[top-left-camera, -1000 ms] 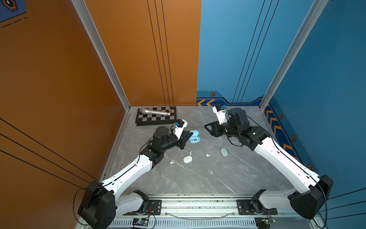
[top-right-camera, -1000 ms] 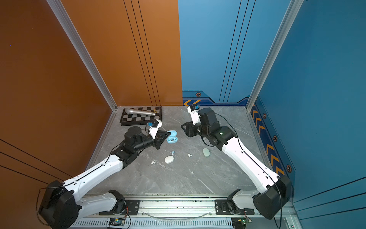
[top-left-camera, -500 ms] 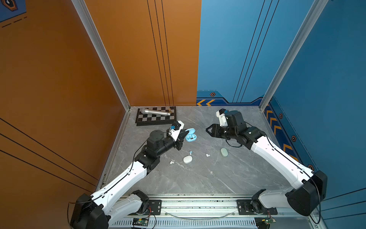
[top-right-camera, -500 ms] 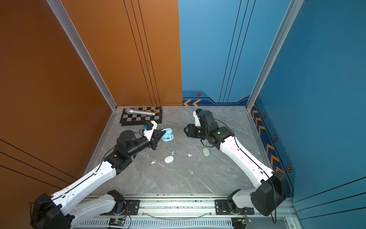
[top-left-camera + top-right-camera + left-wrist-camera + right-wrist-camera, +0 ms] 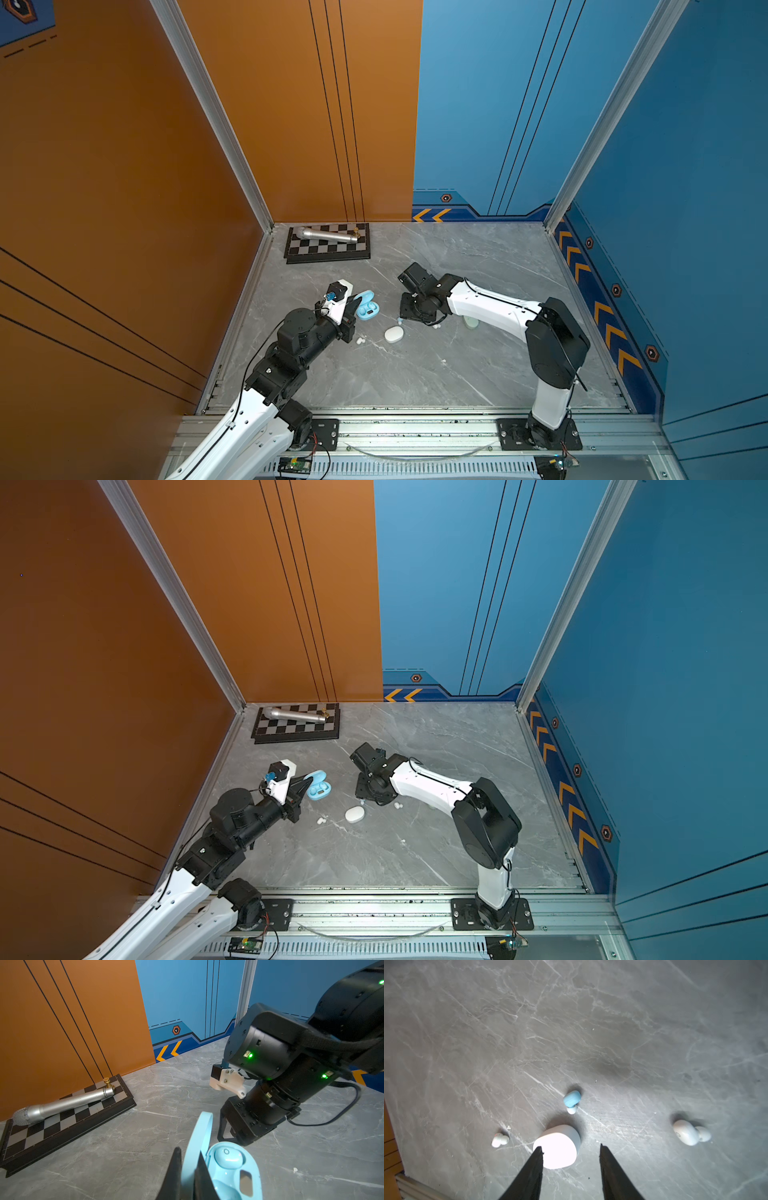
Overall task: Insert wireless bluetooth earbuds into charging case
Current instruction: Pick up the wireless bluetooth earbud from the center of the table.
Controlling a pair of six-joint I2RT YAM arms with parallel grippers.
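Right arm swung inward, right end effector (image 5: 570, 1147) spread above the desk (image 5: 571, 1022) near the white case (image 5: 560, 1142), loose blue earbud (image 5: 572, 1099) just beside that case, left end effector (image 5: 188, 1153) pinching the open blue case (image 5: 228, 1169) by its lid, second blue earbud (image 5: 227, 1156) seated inside.

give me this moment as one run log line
left jaws: shut on lid of open blue case | right jaws: open, empty, near white case and loose blue earbud | case: one bud seated
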